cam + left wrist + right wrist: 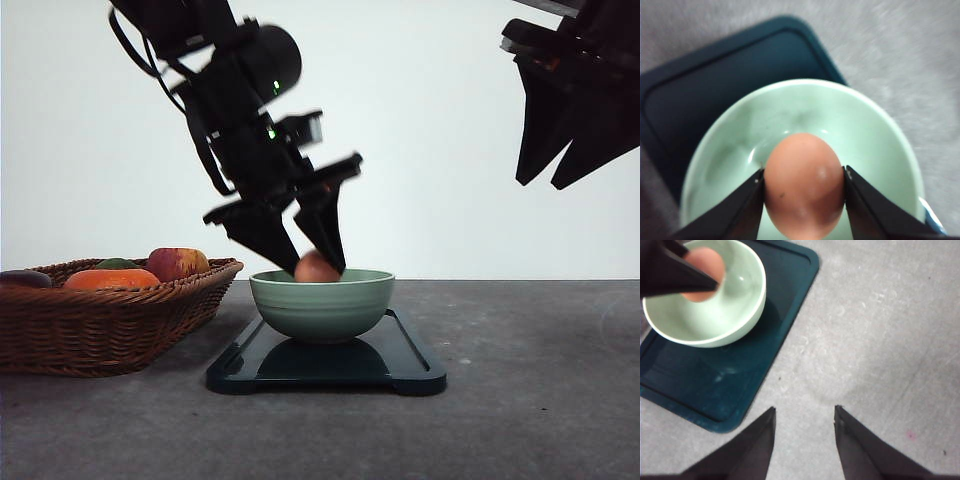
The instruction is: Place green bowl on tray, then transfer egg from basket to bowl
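The green bowl [322, 303] stands on the dark tray [410, 372] at the table's middle. My left gripper [315, 262] reaches down into the bowl's mouth, shut on a brown egg [316, 268]. In the left wrist view the egg [804, 184] sits clamped between the two black fingers [742, 210] just above the bowl's [875, 135] pale inside, with the tray [715, 85] beneath. My right gripper [560, 180] hangs high at the upper right, open and holding nothing. From the right wrist the bowl [735, 310], egg [702, 270] and tray [765, 365] show, with that gripper [805, 427] over bare table.
The wicker basket [110, 325] sits at the left, close to the tray's left edge, holding a red apple [176, 263], an orange carrot-like piece [110, 280] and other produce. Grey tabletop [540, 380] stretches right of the tray.
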